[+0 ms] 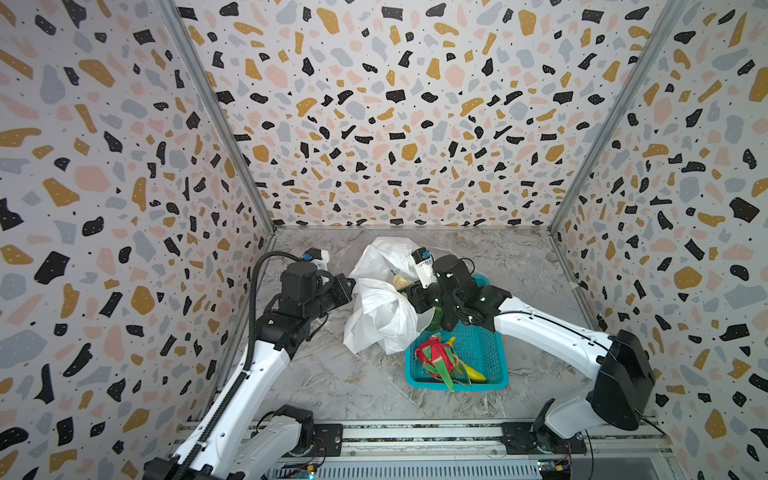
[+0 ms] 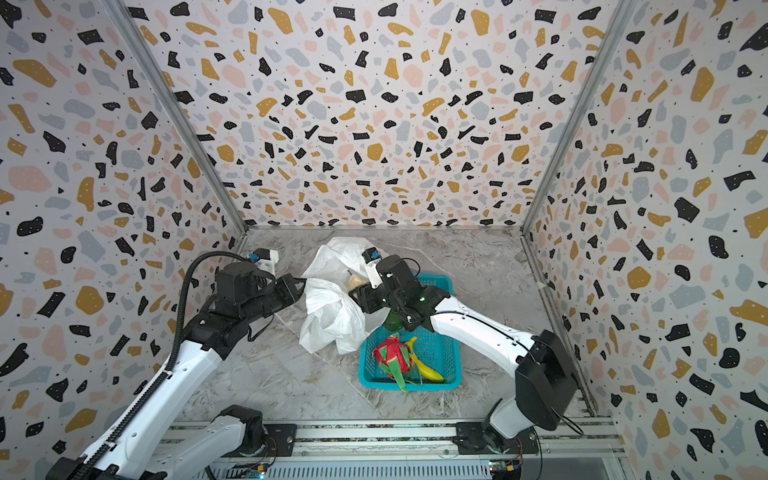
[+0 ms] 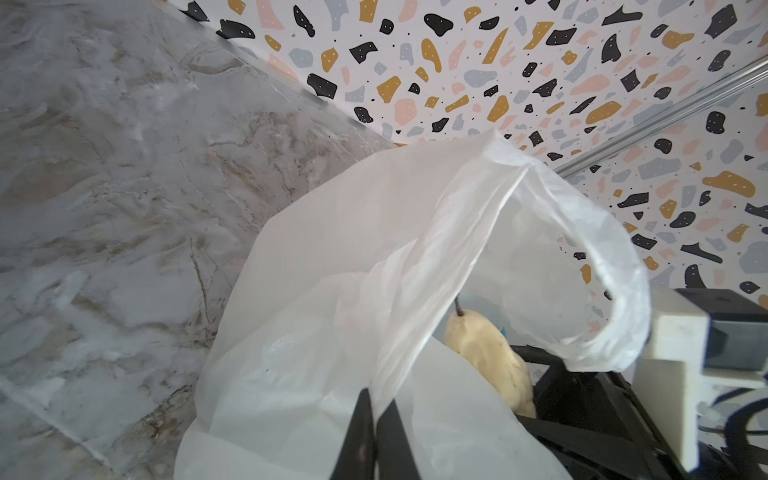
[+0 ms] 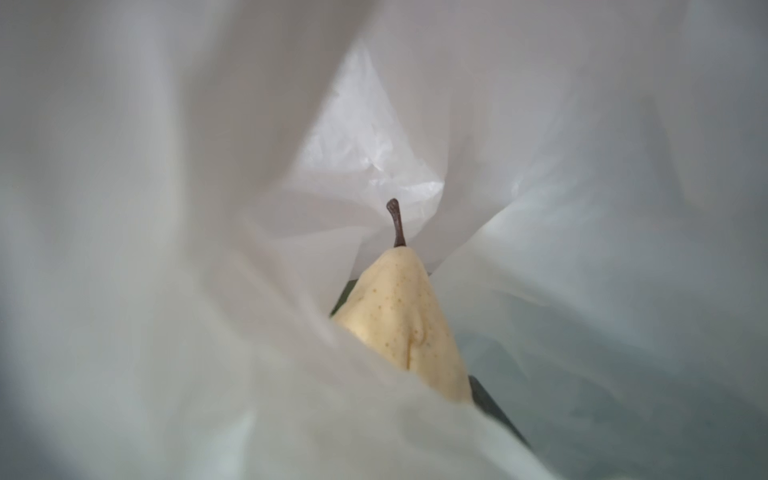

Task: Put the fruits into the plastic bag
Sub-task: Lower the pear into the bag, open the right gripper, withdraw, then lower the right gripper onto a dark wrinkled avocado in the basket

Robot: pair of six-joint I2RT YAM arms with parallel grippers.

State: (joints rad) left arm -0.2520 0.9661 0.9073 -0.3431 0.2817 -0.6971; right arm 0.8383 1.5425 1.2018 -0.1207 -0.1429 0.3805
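Where bag point(image 1: 380, 316) gapes, right end effector point(image 1: 409, 291) holds pear point(image 4: 399, 316).

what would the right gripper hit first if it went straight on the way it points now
Probably the inner wall of the crinkly white plastic bag: the right gripper, shut on the pale yellow pear, points into its open mouth. Depth is unclear.

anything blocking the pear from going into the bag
Nothing visible does. The pear, gripped by the right gripper, points stem-first into the mouth of the plastic bag, which the left gripper pinches open. Only loose folds of the bag's own film lie around it.
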